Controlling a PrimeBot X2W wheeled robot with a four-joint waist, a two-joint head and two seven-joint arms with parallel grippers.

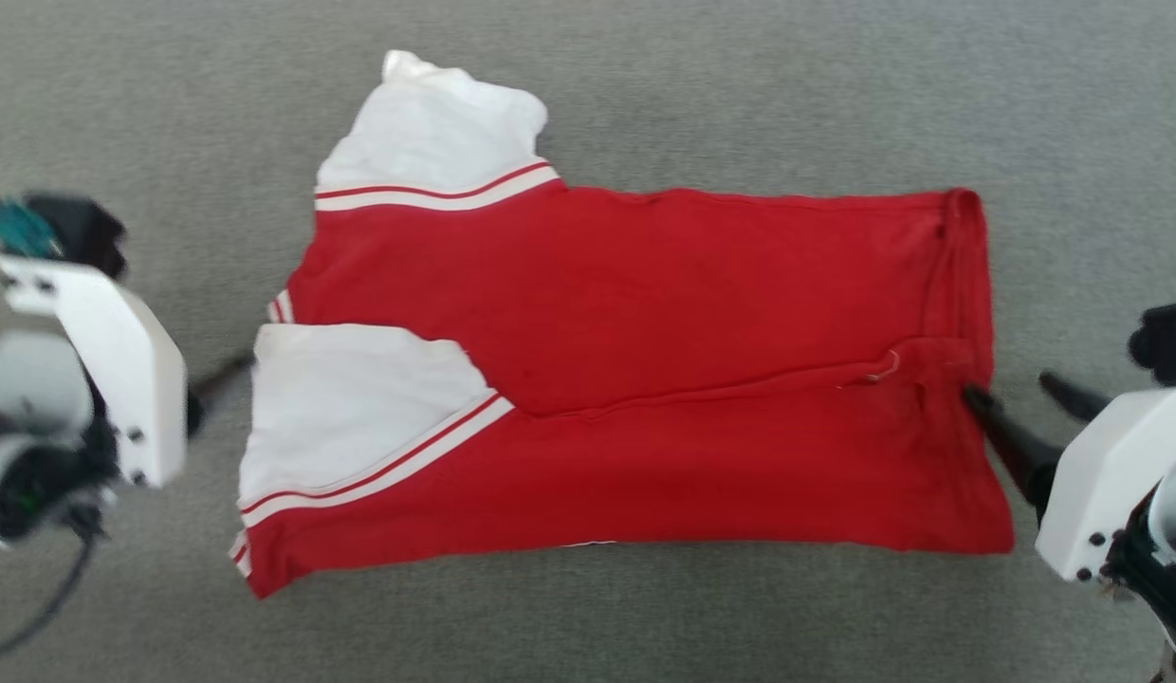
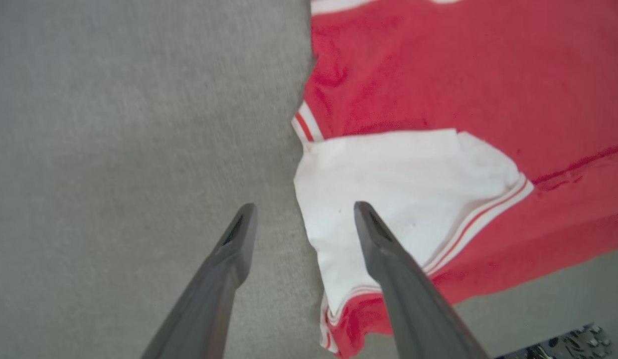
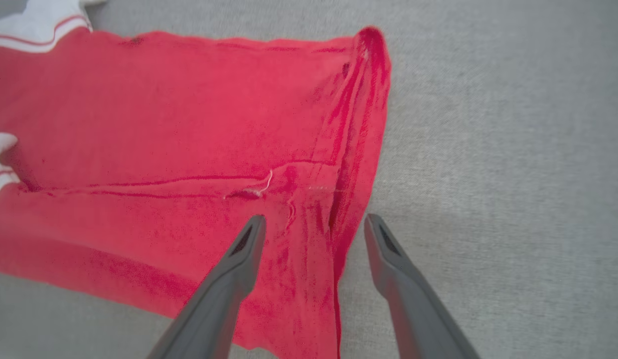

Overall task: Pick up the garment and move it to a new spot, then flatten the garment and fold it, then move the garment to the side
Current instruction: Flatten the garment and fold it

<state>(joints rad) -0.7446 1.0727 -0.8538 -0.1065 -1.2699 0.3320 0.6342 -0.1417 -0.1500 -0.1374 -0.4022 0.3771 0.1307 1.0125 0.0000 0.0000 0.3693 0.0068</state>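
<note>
At the left, the left pincer (image 2: 304,209) stands open, its two dark fingers spread. In the left wrist view one finger is over the bare grey surface (image 1: 142,114) and the other is over the edge of a white sleeve; whether it touches the cloth cannot be told.

The garment (image 1: 702,313) lies flat across the middle of the surface, sleeves to the left and hem to the right. The upper sleeve (image 1: 436,133) juts out beyond the top left corner. The lower sleeve (image 1: 360,408) is folded in over the red body, with red and white striped trim along its slanted seam. From that sleeve a folded edge (image 1: 702,391) runs rightward across the red cloth, so the near strip lies doubled on top. The hem (image 1: 963,275) at the right end is slightly bunched and wrinkled.

At the right, the right pincer (image 1: 1010,387) is also open. In the right wrist view, one finger is over the red fabric just inside the hem, the other over grey surface beside it.
</note>
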